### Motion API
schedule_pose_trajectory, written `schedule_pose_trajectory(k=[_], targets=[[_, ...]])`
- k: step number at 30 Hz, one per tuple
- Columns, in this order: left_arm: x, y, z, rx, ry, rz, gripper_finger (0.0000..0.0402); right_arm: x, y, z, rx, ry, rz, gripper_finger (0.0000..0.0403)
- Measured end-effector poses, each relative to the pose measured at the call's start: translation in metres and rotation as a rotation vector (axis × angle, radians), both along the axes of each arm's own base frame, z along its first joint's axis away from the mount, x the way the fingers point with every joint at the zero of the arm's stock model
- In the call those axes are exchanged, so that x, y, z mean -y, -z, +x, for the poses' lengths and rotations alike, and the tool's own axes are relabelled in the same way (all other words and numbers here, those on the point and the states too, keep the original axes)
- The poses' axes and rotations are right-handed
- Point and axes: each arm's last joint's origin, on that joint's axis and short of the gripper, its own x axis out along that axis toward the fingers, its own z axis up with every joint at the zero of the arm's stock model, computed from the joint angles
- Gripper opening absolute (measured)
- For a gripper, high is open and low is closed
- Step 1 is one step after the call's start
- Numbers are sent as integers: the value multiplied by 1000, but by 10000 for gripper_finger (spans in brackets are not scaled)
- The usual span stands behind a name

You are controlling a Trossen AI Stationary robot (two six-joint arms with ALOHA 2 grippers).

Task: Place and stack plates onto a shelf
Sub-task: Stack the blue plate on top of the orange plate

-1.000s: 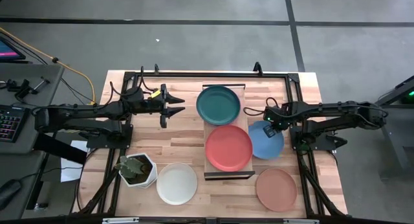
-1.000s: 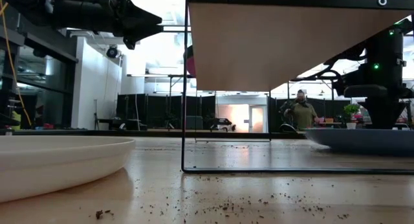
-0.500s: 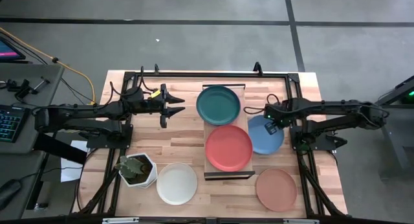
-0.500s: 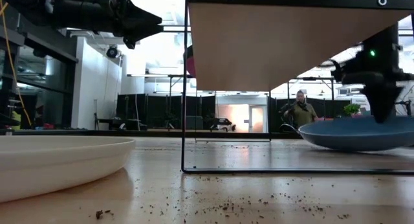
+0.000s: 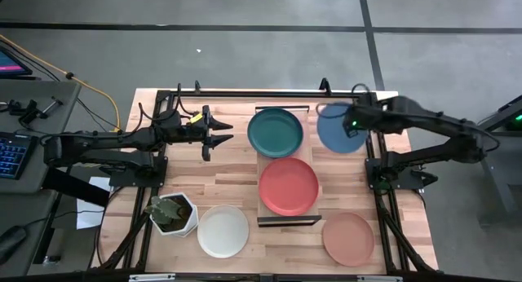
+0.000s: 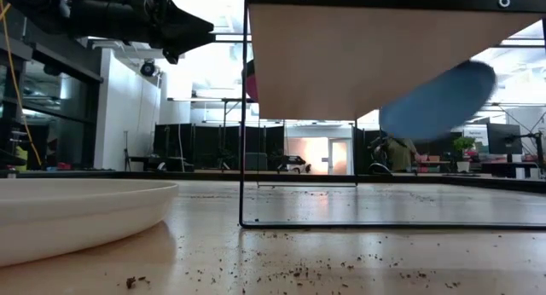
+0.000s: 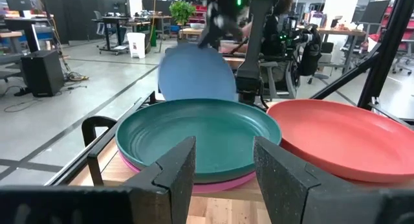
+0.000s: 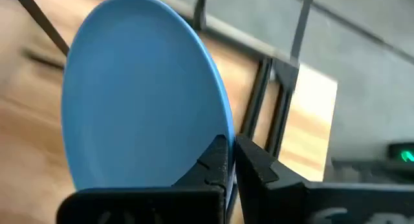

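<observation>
Plates are being carried to the shelf (image 5: 283,110), and the light blue plate (image 5: 338,127) is the one in hand. From above, the right gripper (image 5: 352,123) is seen pinching that plate by its rim and holding it raised just beside the shelf's far end, near the dark teal plate (image 5: 276,129); the coral red plate (image 5: 289,186) lies on the shelf's near half, while the white plate (image 5: 223,231) and the salmon tan plate (image 5: 348,238) rest on the tabletop (image 5: 232,172), the white one next to a plant pot (image 5: 173,213). The left gripper (image 5: 226,136) is held idle beside the teal plate. At table height, the blue plate (image 6: 438,100) is shown tilted and clear of the wood. From the left wrist, that arm's fingers (image 7: 176,172) are seen spread, the teal plate (image 7: 197,136) is shown stacked on a magenta pink plate (image 7: 213,182), and the blue plate (image 7: 196,74) hangs beyond. From the right wrist, the fingers (image 8: 218,164) are seen pressed onto the blue plate's (image 8: 139,94) edge. The carry appears midway; next, the plate would need levelling and centring over a stack before release.
</observation>
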Motion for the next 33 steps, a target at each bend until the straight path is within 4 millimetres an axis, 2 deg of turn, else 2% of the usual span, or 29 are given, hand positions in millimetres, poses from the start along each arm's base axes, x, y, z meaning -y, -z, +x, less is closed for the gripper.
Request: schedule_pose_trajectory(k=[4,8,12,16,19,23,29,33], targets=[[0,0,0,-1,0,0,145,0,-34,-4,90,-26,-104,0],[0,1,0,-7,0,-2,145,-5,-61,-5,180,-80,-186,0],[0,1,0,-14,0,-5,145,-17,-78,-1,306,-194,-214,0],[0,2,0,-16,0,-5,145,-33,-87,9,443,-341,-178,0],[0,2,0,-15,1,-5,145,-48,-84,21,506,-451,-127,0],[0,1,0,-8,1,-4,145,-70,-68,44,531,-555,-75,0],[0,0,0,2,6,-9,145,-96,-40,79,487,-610,-8,0],[0,0,0,2,5,-8,145,-105,-34,93,480,-642,24,0]])
